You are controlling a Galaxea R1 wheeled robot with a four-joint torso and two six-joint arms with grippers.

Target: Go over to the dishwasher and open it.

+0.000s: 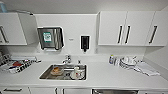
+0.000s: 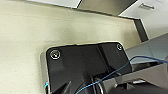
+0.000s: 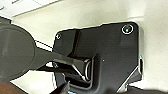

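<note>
White countertop (image 1: 105, 75), steel sink (image 1: 47, 75) set in it, dishes inside. Dish rack (image 1: 15, 65) with crockery on the left end. Right side: small bottle (image 1: 111, 59), stack of plates (image 1: 126, 63), white cloth (image 1: 147, 68) beside them.

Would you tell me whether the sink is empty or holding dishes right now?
Holding dishes: the sink contains a bowl and a cup.

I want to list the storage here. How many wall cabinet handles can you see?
4: one on the left cabinet, a pair at the right cabinets' centre, one further right. Others may be out of frame.
</note>
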